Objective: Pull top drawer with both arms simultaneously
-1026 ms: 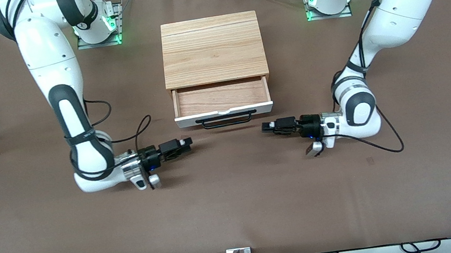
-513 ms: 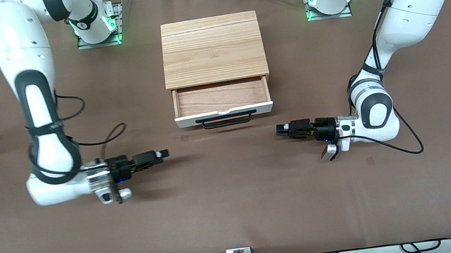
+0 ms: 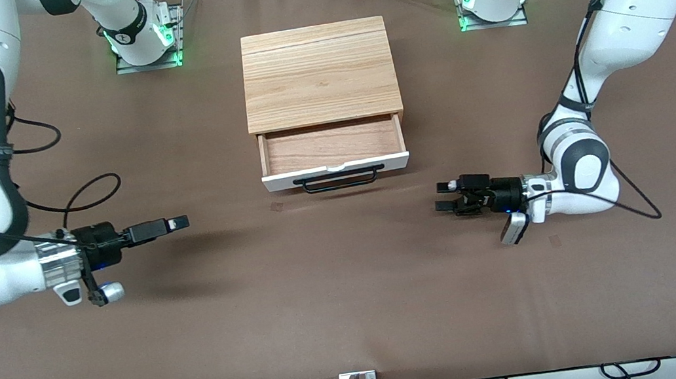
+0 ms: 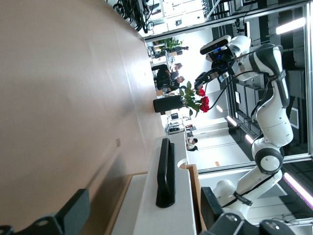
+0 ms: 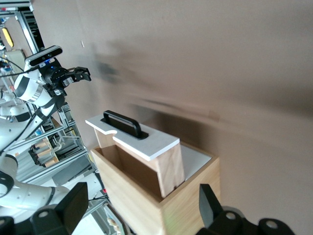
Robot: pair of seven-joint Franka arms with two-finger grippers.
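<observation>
Top drawer [image 3: 333,154] stands pulled out of cabinet [image 3: 319,73], mid-surface. Left gripper [image 3: 449,196] and right gripper [image 3: 174,224] hover flanking it, well apart, fingers spread. Back off, left level, right rising, clear of handle [image 3: 339,180].

A brown table [image 3: 354,306] carries 1 light-wood cabinet [image 3: 319,73], midway between the 2 arm bases, its top drawer [image 3: 332,150] pulled open.
</observation>
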